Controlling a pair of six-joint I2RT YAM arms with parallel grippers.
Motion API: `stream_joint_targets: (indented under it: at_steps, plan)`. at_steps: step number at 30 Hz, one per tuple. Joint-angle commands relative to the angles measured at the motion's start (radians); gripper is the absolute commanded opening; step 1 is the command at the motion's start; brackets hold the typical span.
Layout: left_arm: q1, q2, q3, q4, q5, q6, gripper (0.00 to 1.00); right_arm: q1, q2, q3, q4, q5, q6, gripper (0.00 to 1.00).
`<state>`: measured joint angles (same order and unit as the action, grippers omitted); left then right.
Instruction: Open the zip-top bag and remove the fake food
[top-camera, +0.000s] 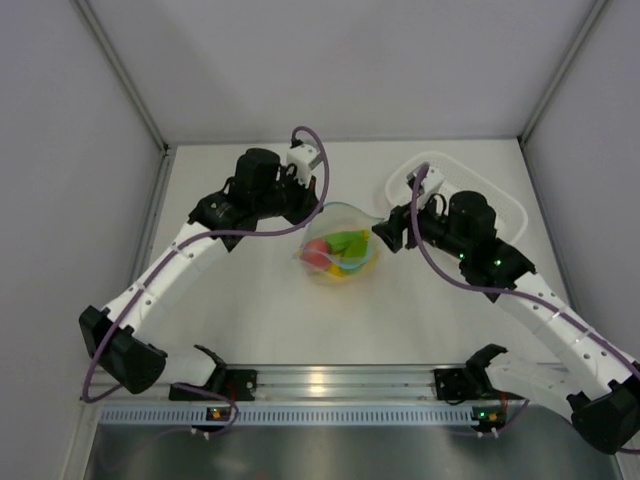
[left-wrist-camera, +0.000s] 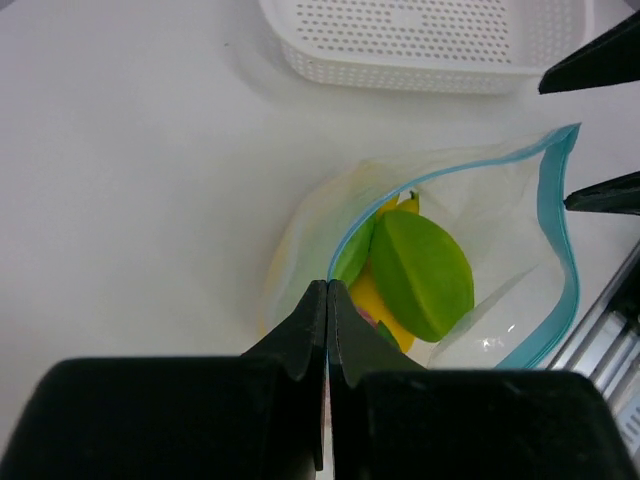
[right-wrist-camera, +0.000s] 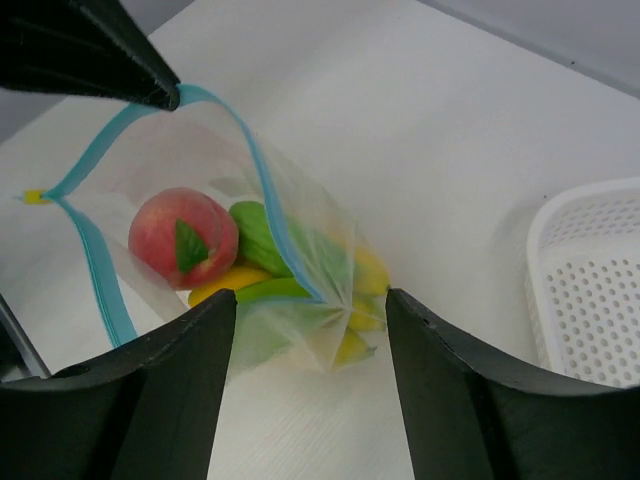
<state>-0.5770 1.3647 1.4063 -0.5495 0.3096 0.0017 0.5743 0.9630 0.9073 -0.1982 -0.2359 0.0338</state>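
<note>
Left fingers (left-wrist-camera: 308, 325): pinched shut on the zip-top bag (left-wrist-camera: 505, 200) at its blue rim;
Right fingers (right-wrist-camera: 190, 350): stood wide apart – bag corner between them;
Bag: held up above the bench (top-camera: 420, 320), mouth open – fake food (left-wrist-camera: 425, 270) inside.

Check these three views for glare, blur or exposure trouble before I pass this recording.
Top external: soft, even light, faint shadows; one glare patch on the metal rail. Left wrist: the left gripper, pinching the zip-top bag, is a dark, soft-edged mass near the lens; small glint on the plastic. Right wrist: pink peach-like fruit sharp; the open right gripper is underexposed.
</note>
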Motion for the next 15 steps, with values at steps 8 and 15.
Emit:
stream_joint_targets:
  at_steps: [8,15]
  plan:
    - [-0.129,-0.208,-0.119,0.099,-0.587,-0.460,0.00,0.012,0.137,0.238,-0.093,0.043,0.299,0.57]
    - [-0.172,-0.259,-0.216,0.120,-0.834,-0.730,0.00,0.073,0.132,0.199,-0.032,0.030,0.414,0.50]
